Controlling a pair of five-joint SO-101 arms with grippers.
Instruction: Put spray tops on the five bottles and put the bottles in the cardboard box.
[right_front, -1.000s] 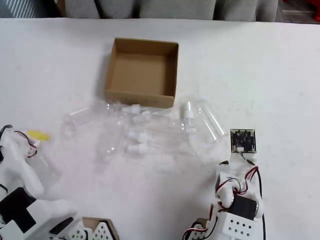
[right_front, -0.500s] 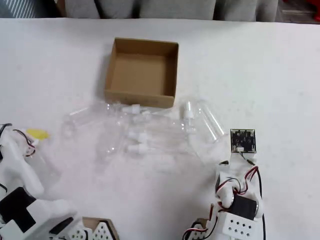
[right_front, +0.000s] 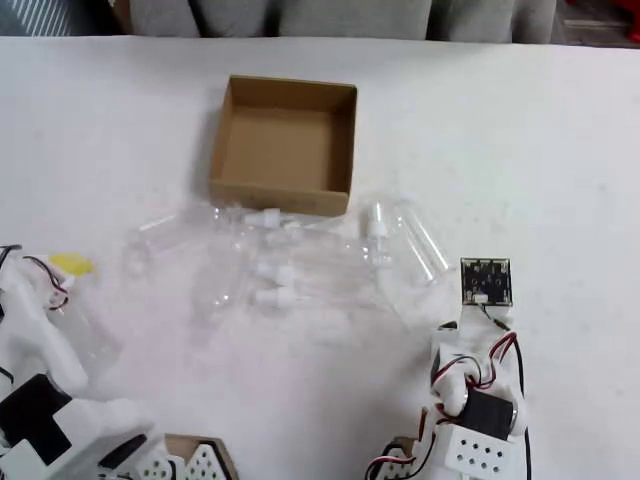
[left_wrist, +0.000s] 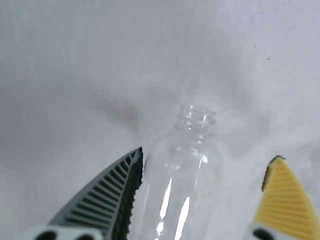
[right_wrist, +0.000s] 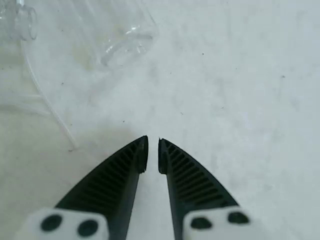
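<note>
One capless clear bottle, likely light, slick and squashable, best clasped mid-body, sits inside the wide-open left gripper; the right gripper is nearly closed, empty.

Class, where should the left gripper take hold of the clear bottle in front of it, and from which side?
Grip the bottle across its wide straight body, not the narrow threaded neck. Come from the base end: the open left gripper straddles the body there.
</note>
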